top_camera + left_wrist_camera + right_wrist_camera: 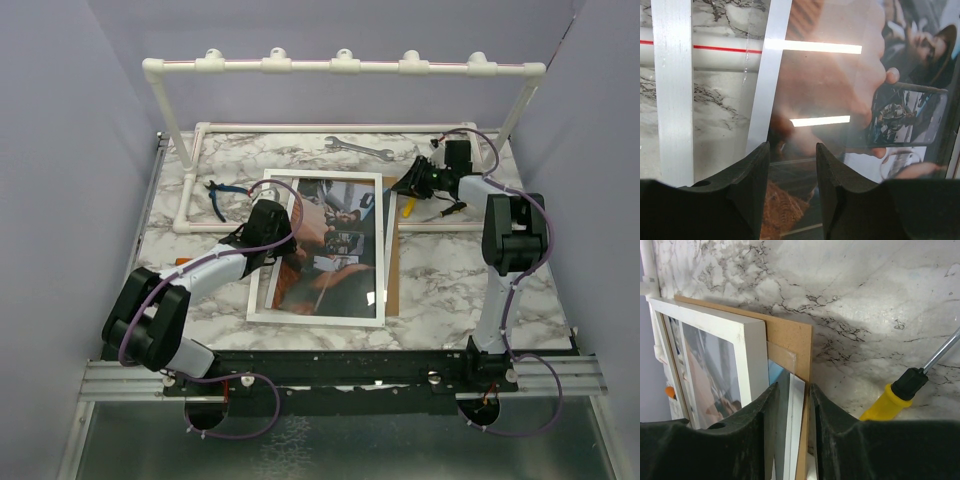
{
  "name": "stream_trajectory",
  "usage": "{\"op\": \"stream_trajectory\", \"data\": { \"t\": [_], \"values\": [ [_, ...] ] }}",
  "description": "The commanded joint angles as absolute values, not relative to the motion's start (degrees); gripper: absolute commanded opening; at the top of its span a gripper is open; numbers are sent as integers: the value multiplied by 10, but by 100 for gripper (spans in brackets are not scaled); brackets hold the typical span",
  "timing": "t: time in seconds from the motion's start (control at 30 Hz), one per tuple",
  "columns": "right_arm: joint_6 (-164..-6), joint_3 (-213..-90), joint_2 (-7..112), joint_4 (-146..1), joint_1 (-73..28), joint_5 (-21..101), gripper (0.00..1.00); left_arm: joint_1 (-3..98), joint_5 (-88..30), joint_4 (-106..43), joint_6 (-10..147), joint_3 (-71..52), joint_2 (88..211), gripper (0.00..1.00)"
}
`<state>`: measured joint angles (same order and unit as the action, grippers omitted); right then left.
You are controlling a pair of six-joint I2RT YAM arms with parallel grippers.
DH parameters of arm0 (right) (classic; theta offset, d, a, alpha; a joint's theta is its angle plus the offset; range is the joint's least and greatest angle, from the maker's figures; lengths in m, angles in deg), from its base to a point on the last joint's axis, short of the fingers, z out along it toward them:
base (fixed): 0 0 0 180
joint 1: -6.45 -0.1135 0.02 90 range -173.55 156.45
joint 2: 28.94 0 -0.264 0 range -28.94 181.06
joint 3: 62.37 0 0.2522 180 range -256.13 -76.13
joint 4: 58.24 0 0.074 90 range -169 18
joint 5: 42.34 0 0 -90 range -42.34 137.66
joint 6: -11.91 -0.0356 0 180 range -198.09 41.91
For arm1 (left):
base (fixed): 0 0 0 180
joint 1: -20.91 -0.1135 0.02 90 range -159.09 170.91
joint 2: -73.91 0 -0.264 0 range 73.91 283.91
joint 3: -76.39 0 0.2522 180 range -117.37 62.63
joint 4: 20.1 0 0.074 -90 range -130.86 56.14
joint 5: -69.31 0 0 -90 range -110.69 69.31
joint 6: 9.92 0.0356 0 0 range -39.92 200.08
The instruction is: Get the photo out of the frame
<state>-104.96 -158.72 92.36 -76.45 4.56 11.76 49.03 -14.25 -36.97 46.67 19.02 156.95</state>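
The frame (258, 300), with a white border, lies glass up in the middle of the marble table, and the photo (330, 240) shows through the glass. A brown backing board (392, 270) sticks out past the frame's right side. My left gripper (272, 222) is over the frame's left half; in the left wrist view it (790, 147) is open above the glass, over the photo (840, 85). My right gripper (791, 387) is at the frame's far right corner (752, 355). Its jaws are open around the photo's edge (779, 382), a clear sheet and the board (790, 337).
A white pipe rack (340, 66) spans the back of the table and runs along the left side. A wrench (358, 147) lies behind the frame, and pliers (222, 195) lie to its left. A yellow-handled screwdriver (885, 400) lies just right of my right gripper.
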Motion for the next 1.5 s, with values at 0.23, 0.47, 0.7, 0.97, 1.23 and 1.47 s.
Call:
{"op": "stream_trajectory", "data": {
  "t": [0.23,0.47,0.7,0.97,1.23,1.47],
  "values": [
    [-1035,-1605,906,-787,40,130,31,486,-158,-361,470,184,1580,42],
    [-1028,-1599,894,-791,39,149,42,486,-156,-361,470,188,1577,42],
    [-1027,-1600,894,-791,38,143,31,486,-157,-360,469,190,1575,42],
    [-1029,-1598,897,-788,36,137,28,485,-157,-361,469,190,1574,42],
    [-1037,-1595,900,-778,36,122,26,485,-157,-361,470,192,1574,42],
    [-1046,-1590,907,-770,36,116,25,485,-156,-361,470,194,1571,42]
  ]
}}
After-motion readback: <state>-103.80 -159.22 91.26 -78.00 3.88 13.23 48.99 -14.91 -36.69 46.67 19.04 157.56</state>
